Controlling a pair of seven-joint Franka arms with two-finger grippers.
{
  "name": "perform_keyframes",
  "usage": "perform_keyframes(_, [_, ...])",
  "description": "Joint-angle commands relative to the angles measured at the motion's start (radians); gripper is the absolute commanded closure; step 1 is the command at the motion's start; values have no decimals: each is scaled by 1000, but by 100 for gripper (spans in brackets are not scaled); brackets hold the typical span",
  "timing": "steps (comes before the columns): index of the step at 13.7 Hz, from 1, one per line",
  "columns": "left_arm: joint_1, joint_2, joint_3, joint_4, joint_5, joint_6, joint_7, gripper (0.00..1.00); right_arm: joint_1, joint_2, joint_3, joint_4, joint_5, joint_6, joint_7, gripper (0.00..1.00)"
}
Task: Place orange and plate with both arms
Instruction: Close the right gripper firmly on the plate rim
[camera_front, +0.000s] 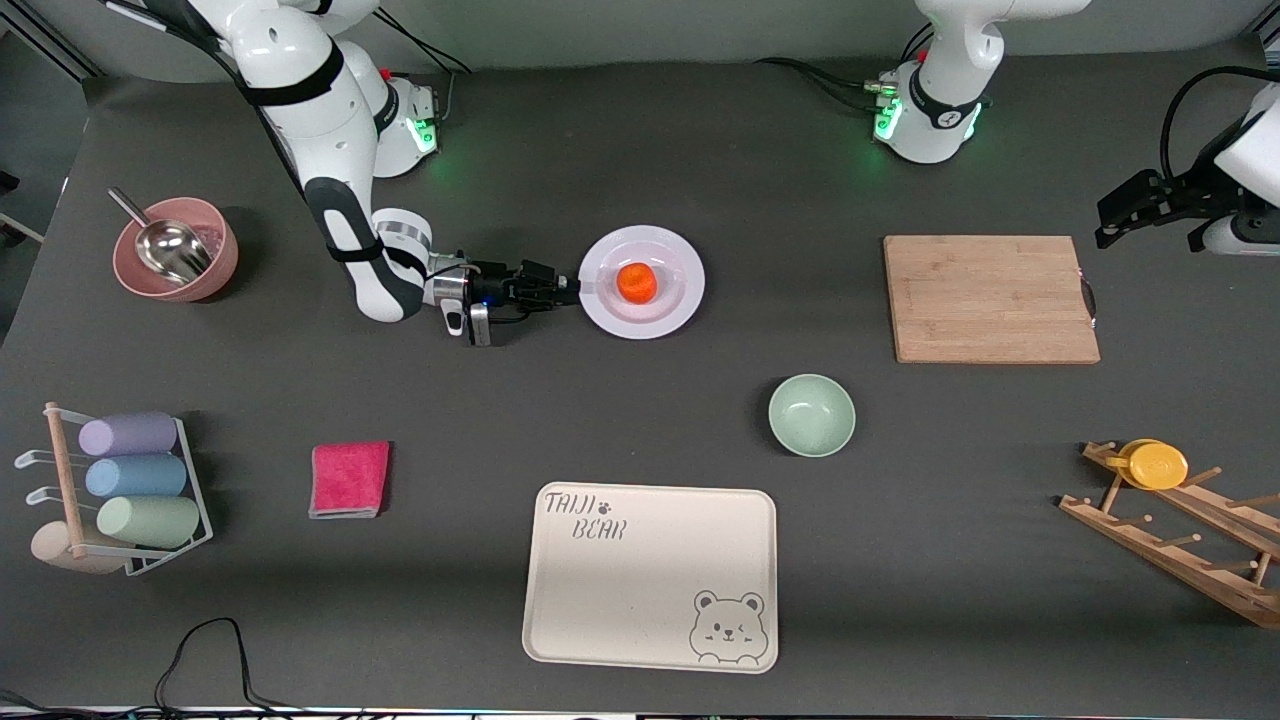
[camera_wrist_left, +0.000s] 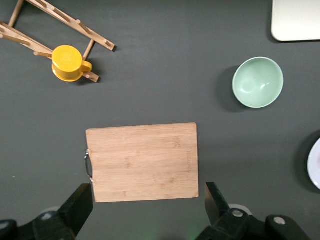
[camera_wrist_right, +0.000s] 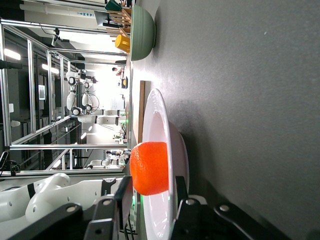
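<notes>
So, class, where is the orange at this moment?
In the front view the orange sits in the white plate, whose rim is between the right gripper's part-open fingers, farther from the camera than the green bowl.

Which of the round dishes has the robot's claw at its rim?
The white plate with the orange on it. The right gripper is part open at its rim. The pink bowl and green bowl sit untouched.

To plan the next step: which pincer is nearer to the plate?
Right. The right pincer is part open at the rim of the plate that carries the orange; the left pincer, open, hangs above the cutting board.
</notes>
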Motion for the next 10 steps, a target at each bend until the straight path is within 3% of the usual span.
perform_keyframes(1, [-10,-26,-16,-28,27,17,9,0,31,36,12,-1,32,12,-54,58])
perform_keyframes(6, [-6,-5,-16,-28,27,30,9,0,31,49,12,-1,32,12,-79,59])
perform_keyframes(10, [-7,-5,-16,-30,27,30,9,0,31,49,12,-1,32,12,-80,70])
